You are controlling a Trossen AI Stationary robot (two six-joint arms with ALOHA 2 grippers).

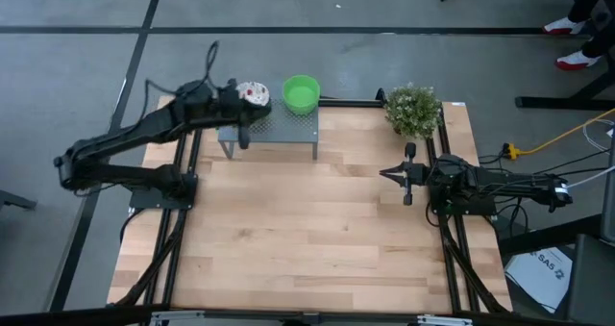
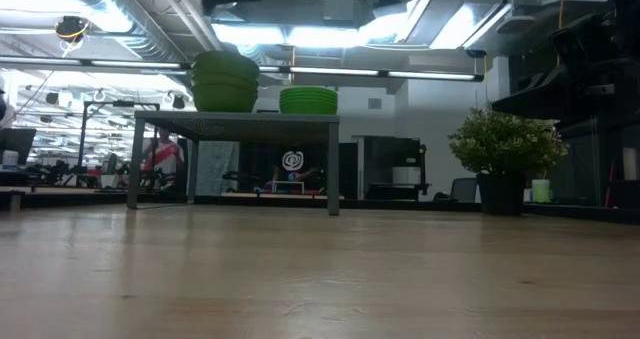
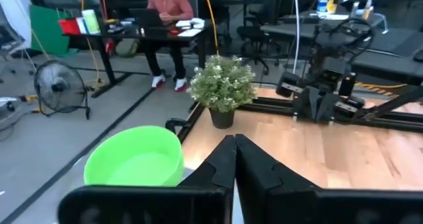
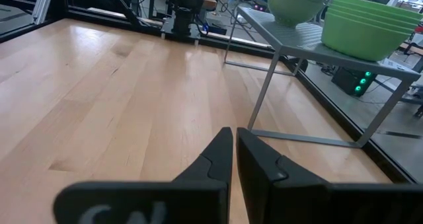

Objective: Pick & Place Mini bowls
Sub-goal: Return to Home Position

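Up at the shelf point(image 1: 288, 126), the clenched left pincer point(image 3: 234, 145) hangs beside the green mini bowls point(image 3: 135, 159) (right pincer point(image 4: 232, 139) likewise clenched).

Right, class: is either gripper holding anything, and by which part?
Nothing is held: the left gripper, at the shelf, and the right gripper, over the table, are both shut and empty.

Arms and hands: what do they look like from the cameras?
Left arm and right arm are matte black and jointed, with black cables. Left hand and right hand have two black angular fingers tapering to points.
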